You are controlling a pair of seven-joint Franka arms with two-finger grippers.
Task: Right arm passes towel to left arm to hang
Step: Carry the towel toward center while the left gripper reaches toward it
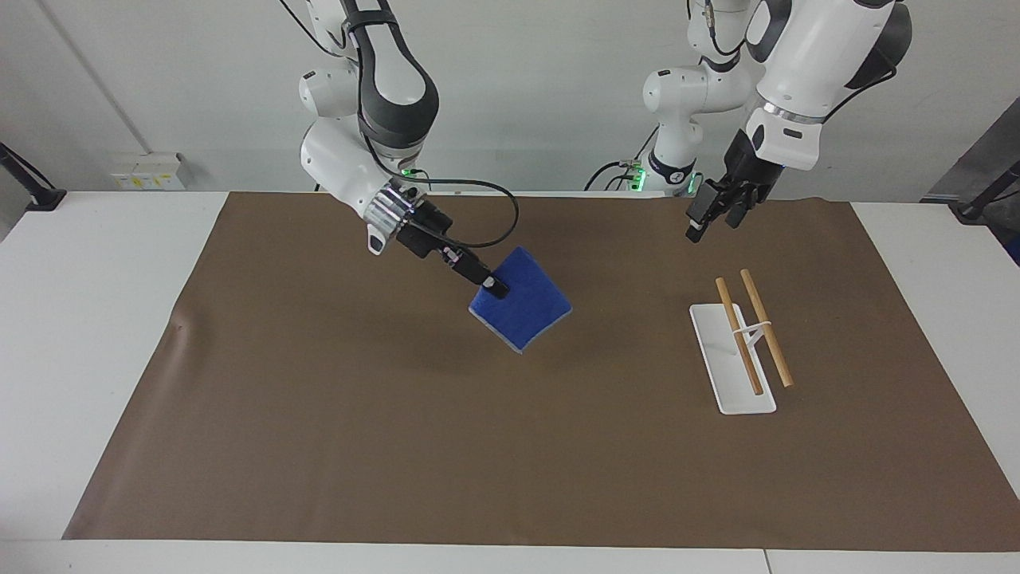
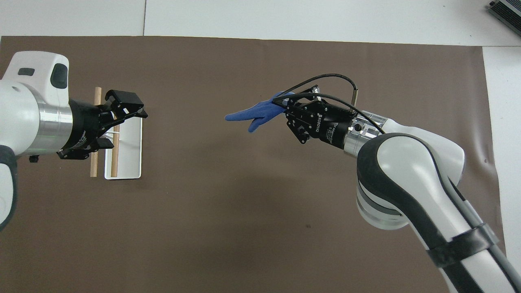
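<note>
The blue towel (image 1: 522, 312) (image 2: 247, 115) hangs in the air over the middle of the brown mat, pinched at one corner. My right gripper (image 1: 496, 288) (image 2: 283, 104) is shut on that corner, and its arm reaches out from the right arm's end. My left gripper (image 1: 701, 225) (image 2: 127, 128) is up in the air over the mat by the rack, open and holding nothing. A wide gap of bare mat separates it from the towel.
A rack with a white base (image 1: 729, 383) (image 2: 129, 160) and two wooden rods (image 1: 763, 327) (image 2: 96, 162) stands on the mat toward the left arm's end. The brown mat (image 1: 398, 446) covers most of the white table.
</note>
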